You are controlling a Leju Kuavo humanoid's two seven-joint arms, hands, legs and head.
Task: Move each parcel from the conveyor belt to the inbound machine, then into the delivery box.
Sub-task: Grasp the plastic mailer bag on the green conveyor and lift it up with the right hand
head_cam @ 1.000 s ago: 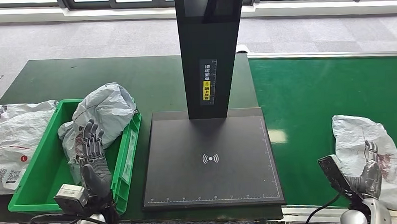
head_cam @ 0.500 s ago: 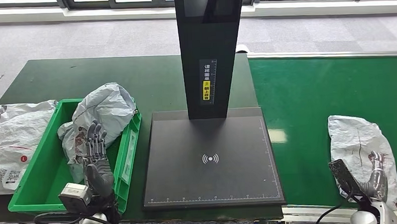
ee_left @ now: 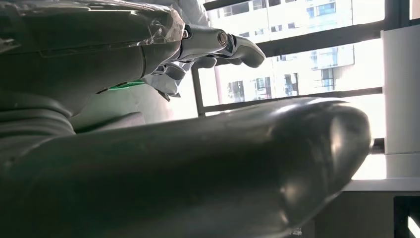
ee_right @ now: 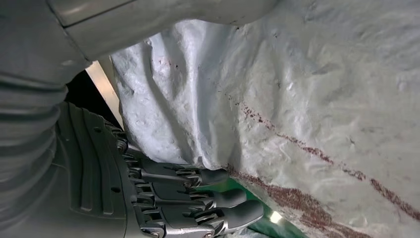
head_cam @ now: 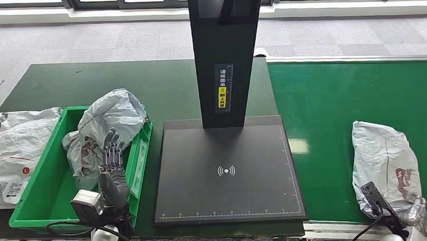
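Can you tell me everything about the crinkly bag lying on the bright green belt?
The parcel is a soft, wrinkled pale grey plastic mailer with dark reddish print. It lies flat on the conveyor belt, near its front edge on the robot's right side. In the right wrist view the right hand has its fingers at the bag's edge.

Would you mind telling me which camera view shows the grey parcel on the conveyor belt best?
The head view: it shows the whole parcel on the conveyor belt lying on the belt. The right wrist view shows a close stretch of its crinkled surface beside the right hand.
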